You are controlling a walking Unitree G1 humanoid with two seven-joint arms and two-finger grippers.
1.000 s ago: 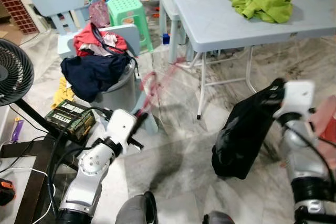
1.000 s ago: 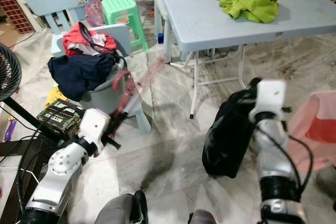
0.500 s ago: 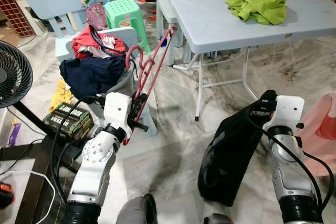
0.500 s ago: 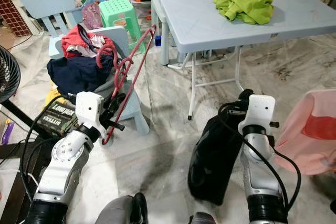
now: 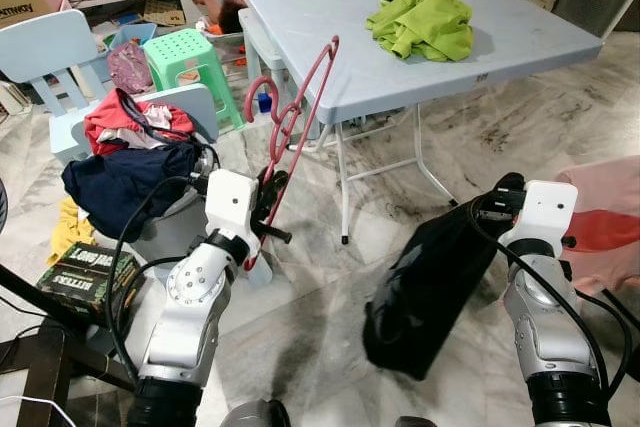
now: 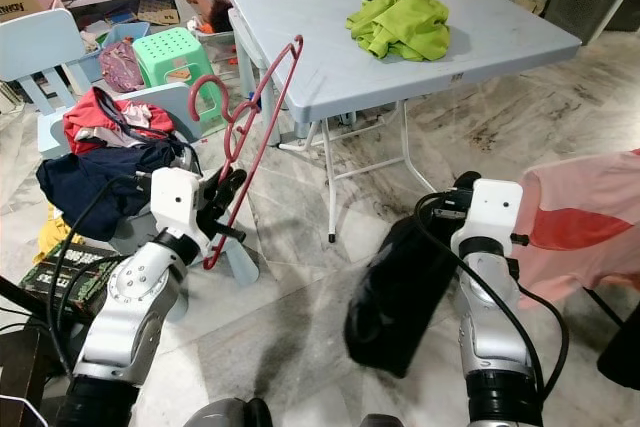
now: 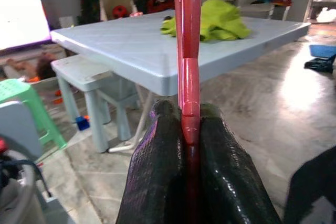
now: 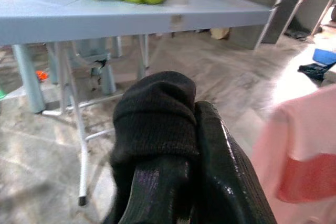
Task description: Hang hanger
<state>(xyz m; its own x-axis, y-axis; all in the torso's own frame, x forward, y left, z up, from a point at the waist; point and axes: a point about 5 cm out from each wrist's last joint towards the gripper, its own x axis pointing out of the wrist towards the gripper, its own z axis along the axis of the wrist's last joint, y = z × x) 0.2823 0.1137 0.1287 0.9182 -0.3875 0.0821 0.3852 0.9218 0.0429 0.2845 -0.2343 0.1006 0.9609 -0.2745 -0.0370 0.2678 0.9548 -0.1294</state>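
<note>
Left pincer (image 7: 190, 129) clamps red hanger (image 5: 296, 127) (near table edge (image 5: 400, 102)); right pincer (image 8: 178, 145) grips black garment (image 5: 430, 292).

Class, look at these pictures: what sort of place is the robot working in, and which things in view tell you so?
Probably a lived-in family room at home: a child's blue chair, a green plastic stool, a folding table with a green garment, and a basket piled with clothes.
</note>
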